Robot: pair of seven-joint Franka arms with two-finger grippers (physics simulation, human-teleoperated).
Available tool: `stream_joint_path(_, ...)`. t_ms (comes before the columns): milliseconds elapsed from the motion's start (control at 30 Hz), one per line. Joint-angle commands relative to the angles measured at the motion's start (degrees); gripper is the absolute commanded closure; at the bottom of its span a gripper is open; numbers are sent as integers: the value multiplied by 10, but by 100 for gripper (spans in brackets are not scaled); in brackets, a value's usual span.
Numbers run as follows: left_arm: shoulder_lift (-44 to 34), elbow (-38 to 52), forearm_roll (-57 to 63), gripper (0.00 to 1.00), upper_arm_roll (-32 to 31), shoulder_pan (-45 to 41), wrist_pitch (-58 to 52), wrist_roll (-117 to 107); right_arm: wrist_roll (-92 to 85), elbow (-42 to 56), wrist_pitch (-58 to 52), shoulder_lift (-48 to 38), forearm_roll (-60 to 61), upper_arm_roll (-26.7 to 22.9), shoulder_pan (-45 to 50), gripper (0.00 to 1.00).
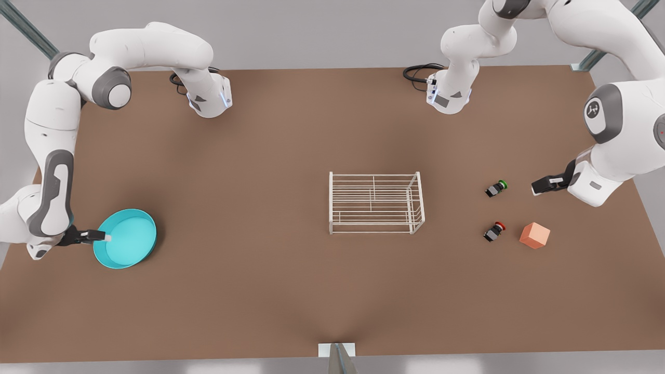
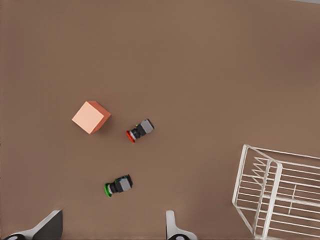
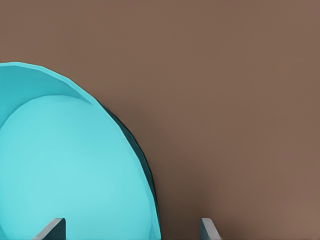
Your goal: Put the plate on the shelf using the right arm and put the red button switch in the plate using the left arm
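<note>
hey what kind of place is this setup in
Likely a simulated robot test bench, not a home or shop: two white arms mounted at a bare brown table, metal frame struts at its edges, and a few loose props, a rack, a plate and two switches.

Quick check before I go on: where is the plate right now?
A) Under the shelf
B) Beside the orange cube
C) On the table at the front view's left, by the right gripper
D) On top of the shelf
C: the plate lies on the table at the front view's left with the right gripper at its rim, far from the shelf, which holds nothing.
</note>
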Motion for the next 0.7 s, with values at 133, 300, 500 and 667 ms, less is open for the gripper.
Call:
stream_joint_path(133, -2, 1, 3, 0, 0, 18, -38, 1, -69, -1, -1, 5, 2, 0, 0, 39)
stream_joint_path(300, -2, 10, 1, 0, 0, 19, -67, -1, -96, 0, -2, 2, 1, 0, -2, 79)
stream_joint_path(500, -3, 20, -3, 0, -2, 24, -67, -1, -125, 3, -29, -11, 11, 4, -4, 79)
stream_joint_path(667, -11, 23, -2, 0, -2, 22, -101, 0, -142, 12, -119, -45, 38, 40, -4, 79)
